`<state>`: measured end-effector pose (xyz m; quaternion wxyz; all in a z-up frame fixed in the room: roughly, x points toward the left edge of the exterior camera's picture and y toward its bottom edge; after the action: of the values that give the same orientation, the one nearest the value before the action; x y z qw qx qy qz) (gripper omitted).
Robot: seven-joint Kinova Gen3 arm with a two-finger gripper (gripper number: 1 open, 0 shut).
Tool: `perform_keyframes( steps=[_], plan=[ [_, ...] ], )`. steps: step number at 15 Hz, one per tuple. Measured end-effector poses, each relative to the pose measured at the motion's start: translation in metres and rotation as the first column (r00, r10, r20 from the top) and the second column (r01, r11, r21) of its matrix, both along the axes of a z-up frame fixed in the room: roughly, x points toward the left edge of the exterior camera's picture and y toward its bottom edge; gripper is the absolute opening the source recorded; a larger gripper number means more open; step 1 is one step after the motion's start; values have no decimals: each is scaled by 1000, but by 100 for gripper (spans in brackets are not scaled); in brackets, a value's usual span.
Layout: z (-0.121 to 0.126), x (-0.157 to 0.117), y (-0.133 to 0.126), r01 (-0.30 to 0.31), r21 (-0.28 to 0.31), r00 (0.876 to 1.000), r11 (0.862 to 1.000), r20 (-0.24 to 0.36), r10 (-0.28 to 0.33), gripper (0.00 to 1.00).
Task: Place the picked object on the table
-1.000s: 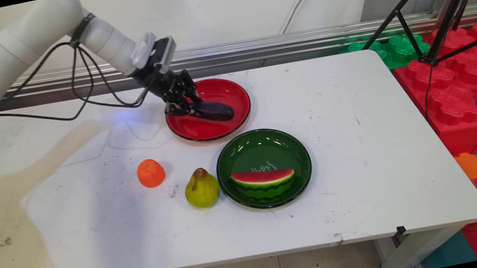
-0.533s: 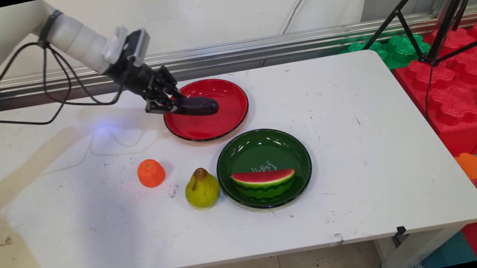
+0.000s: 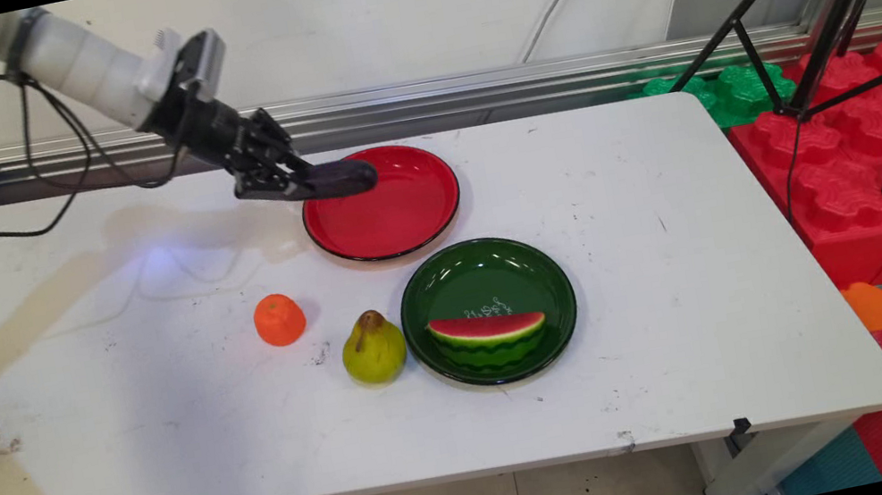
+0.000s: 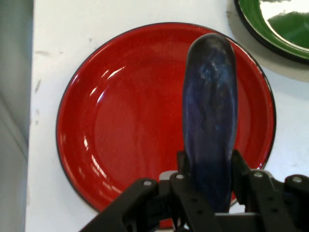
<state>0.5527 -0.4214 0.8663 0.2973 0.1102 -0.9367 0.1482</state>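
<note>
The fingers [image 4: 241,169] are clamped on the near end of a dark purple eggplant [image 4: 210,121], which is held lifted above the left rim of the red plate [image 4: 120,125]. In the main view the eggplant [image 3: 338,178] juts rightward from the gripper [image 3: 283,186], clear of the worktop [image 3: 676,242]. In the hand view the grasped end is hidden behind the black linkage, and the green plate [image 4: 280,29] is cut off at the top right corner. On that green plate [image 3: 537,276] lies a watermelon slice [image 3: 488,335]; a pear [image 3: 373,350] stands just beside its left rim, an orange [image 3: 279,320] further left.
</note>
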Motion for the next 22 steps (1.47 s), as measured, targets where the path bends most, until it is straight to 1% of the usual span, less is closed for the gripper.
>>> perform_keyframes(
  steps=[2, 6, 10, 12, 15, 19, 22],
  plan=[
    [7, 8, 10, -40, 9, 999, 999, -14, 41, 0],
    [19, 23, 29, -118, 33, 992, 993, -31, 119, 0],
    [26, 39, 47, -196, 65, 979, 978, -42, 199, 0],
    [27, 46, 55, -236, 85, 969, 968, -49, 241, 0],
    [25, 59, 71, -302, 126, 949, 945, -51, 310, 0],
    [18, 73, 90, -354, 172, 931, 919, -31, 365, 0],
    [5, 80, 105, -392, 213, 915, 895, -10, 403, 0]
  ],
)
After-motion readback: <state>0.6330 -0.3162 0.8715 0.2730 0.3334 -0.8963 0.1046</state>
